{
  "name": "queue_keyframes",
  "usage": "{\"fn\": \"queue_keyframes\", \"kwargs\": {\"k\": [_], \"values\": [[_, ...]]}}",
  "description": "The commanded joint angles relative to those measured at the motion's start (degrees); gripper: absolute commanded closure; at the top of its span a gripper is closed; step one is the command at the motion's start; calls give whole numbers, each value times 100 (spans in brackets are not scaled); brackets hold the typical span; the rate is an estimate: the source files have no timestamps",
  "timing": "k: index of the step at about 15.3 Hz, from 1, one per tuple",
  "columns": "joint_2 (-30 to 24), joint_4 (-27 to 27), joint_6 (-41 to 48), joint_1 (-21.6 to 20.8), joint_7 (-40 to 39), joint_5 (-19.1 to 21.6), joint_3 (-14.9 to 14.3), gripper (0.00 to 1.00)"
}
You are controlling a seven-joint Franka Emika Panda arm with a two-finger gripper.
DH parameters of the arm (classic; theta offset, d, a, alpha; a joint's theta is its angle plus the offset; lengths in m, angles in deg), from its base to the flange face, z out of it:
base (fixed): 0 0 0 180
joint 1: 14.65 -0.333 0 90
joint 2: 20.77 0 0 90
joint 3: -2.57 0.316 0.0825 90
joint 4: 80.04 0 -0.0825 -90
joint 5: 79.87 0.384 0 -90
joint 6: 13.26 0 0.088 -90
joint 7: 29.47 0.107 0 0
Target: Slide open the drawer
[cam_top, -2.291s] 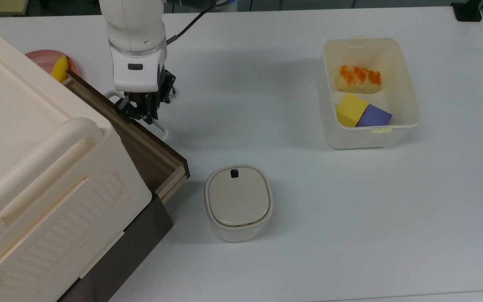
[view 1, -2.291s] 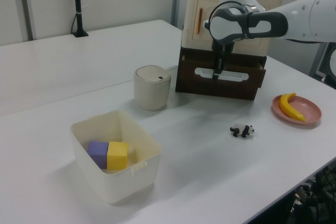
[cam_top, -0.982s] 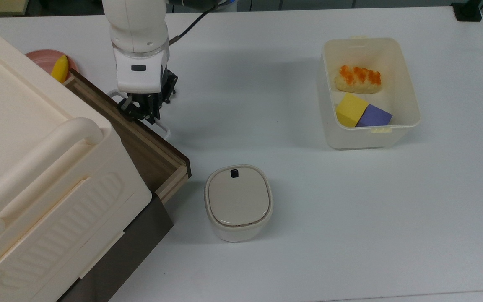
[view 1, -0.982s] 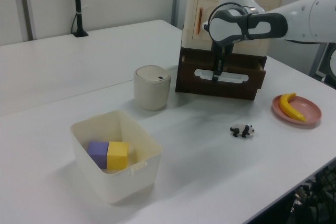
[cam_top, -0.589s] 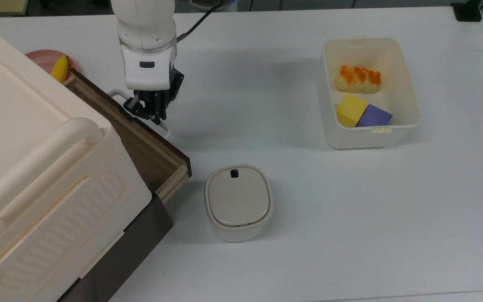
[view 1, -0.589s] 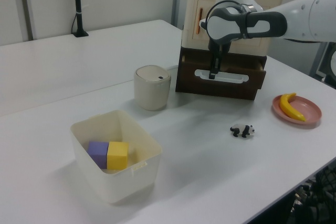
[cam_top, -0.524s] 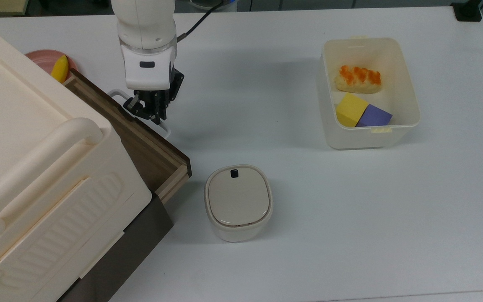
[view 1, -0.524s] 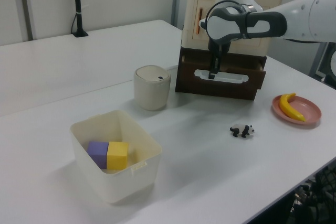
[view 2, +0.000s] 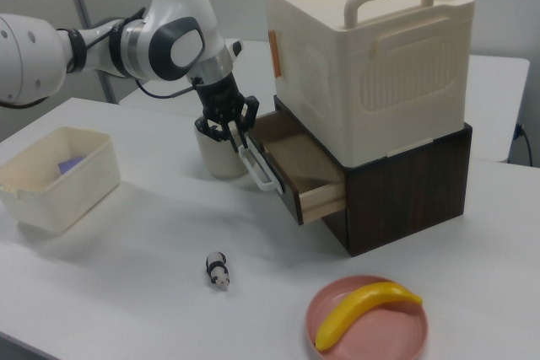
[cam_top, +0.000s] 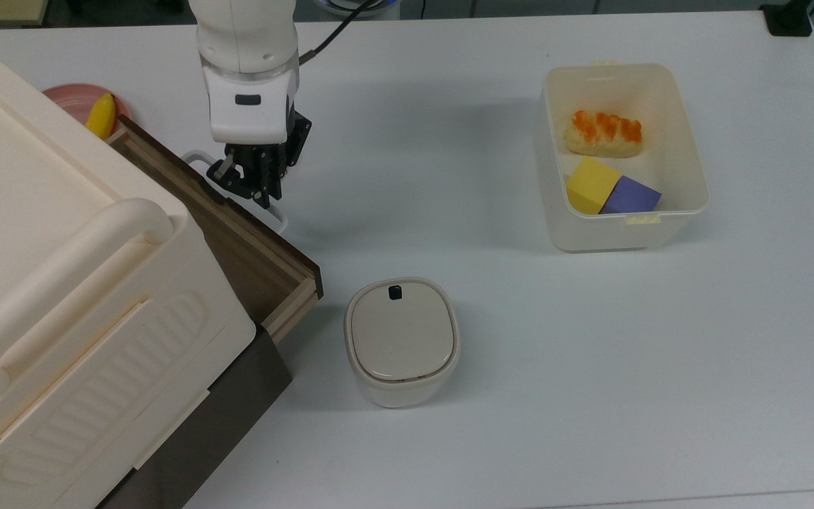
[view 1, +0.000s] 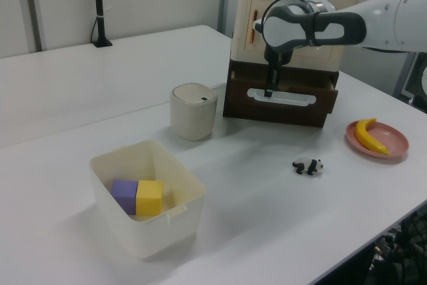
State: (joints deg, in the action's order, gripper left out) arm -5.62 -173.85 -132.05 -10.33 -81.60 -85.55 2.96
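Now — one drawer (view 2: 302,168) out | one gripper (cam_top: 243,178) — fingers parted, holding nothing | one handle (view 1: 281,96)

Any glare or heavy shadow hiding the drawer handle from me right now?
Top view: even light, only a soft shadow under the end effector, which itself covers part of the drawer handle. Left view: the white handle stands out against the dark front, no glare. Right view: the drawer inside is partly in shadow but readable.
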Motion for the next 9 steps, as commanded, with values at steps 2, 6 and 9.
{"fn": "queue_keyframes", "kwargs": {"k": [2, 6, 9], "values": [[-502, 117, 611, -159, 736, 488, 14, 10], [-706, 117, 963, -396, 1976, 488, 14, 0], [-829, 108, 1208, -590, 3091, 488, 14, 0]]}}
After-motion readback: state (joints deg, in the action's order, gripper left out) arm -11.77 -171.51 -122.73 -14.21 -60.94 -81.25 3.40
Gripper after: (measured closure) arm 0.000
